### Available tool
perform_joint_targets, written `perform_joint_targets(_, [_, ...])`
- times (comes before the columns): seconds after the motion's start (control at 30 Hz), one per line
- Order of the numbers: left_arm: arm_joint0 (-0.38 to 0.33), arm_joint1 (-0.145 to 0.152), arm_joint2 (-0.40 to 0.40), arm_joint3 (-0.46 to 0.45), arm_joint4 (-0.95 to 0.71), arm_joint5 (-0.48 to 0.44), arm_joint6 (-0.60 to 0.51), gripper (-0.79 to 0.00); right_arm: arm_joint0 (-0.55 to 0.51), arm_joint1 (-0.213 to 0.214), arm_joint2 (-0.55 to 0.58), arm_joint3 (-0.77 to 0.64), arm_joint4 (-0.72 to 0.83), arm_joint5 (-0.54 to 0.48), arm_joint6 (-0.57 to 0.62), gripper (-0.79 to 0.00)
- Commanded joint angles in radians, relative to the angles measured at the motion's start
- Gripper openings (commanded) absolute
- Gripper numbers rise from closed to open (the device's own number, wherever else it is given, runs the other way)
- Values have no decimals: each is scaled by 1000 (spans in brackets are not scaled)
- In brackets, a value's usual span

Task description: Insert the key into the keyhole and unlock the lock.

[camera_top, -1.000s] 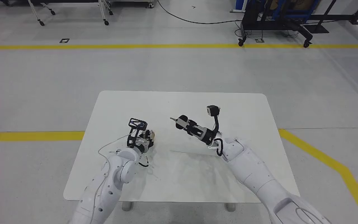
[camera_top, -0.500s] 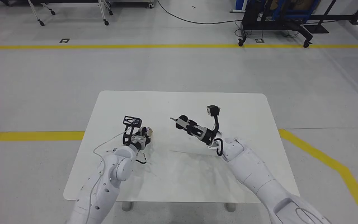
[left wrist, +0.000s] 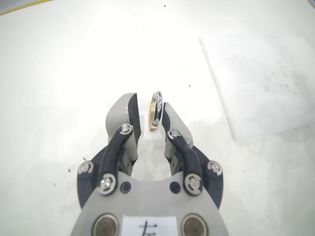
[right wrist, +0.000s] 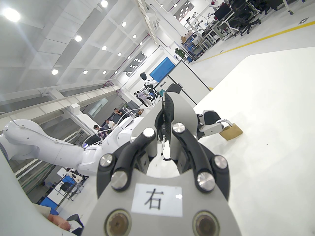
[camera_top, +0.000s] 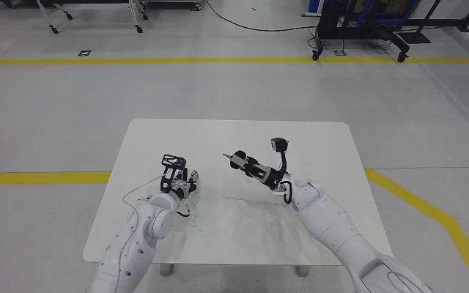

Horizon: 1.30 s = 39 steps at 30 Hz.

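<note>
A brass padlock (left wrist: 153, 119) with a silver shackle (left wrist: 158, 99) stands on edge on the white table (camera_top: 293, 139), left of centre. My left gripper (left wrist: 149, 101) is open around it; the lock leans close to one finger (left wrist: 172, 121) and stands apart from the other. From above, the padlock (camera_top: 196, 176) lies just off the left gripper (camera_top: 187, 180). My right gripper (camera_top: 233, 157) hovers above the table's middle, shut on the key (camera_top: 226, 156), whose thin tip points toward the lock. In the right wrist view the right gripper (right wrist: 167, 99) hides the key, and the padlock (right wrist: 231, 131) lies beyond it.
The edge of a thin white sheet on the table runs beside the lock. Otherwise bare tabletop lies all around both arms. The floor has yellow lines (camera_top: 220, 60), and carts and stands sit far behind the table.
The left arm has shifted a little to the left and back, its gripper staying at the padlock. The right arm with the key has not moved.
</note>
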Motion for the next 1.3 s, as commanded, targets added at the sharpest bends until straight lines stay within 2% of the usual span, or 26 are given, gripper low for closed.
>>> perform_joint_targets(0.0, [1,-1,0,-1,2,2,3,-459,0,0,0,0,0,0,0,-785])
perform_joint_targets(0.1, [2,-1,-1,0,10,8,1,-483,0,0,0,0,0,0,0,-785])
perform_joint_targets(0.13, [2,-1,0,1,15,10,-1,-542,0,0,0,0,0,0,0,-785])
perform_joint_targets(0.23, [-4,-3,4,5,36,24,5,-637,0,0,0,0,0,0,0,-785])
perform_joint_targets(0.3, [-10,-5,8,10,47,32,12,-779,0,0,0,0,0,0,0,-785])
perform_joint_targets(0.67, [-39,-12,7,56,72,57,-5,-785,0,0,0,0,0,0,0,-785])
perform_joint_targets(0.83, [-35,-22,-38,32,-237,-61,-3,-785,0,0,0,0,0,0,0,-785])
perform_joint_targets(1.03, [-38,-23,-116,33,-584,-186,-51,-785,0,0,0,0,0,0,0,-785])
perform_joint_targets(1.17, [-48,-26,-150,53,-828,-233,-117,-785,0,0,0,0,0,0,0,-785])
perform_joint_targets(1.27, [-60,-27,-162,74,-940,-250,-161,-785,0,0,0,0,0,0,0,-785])
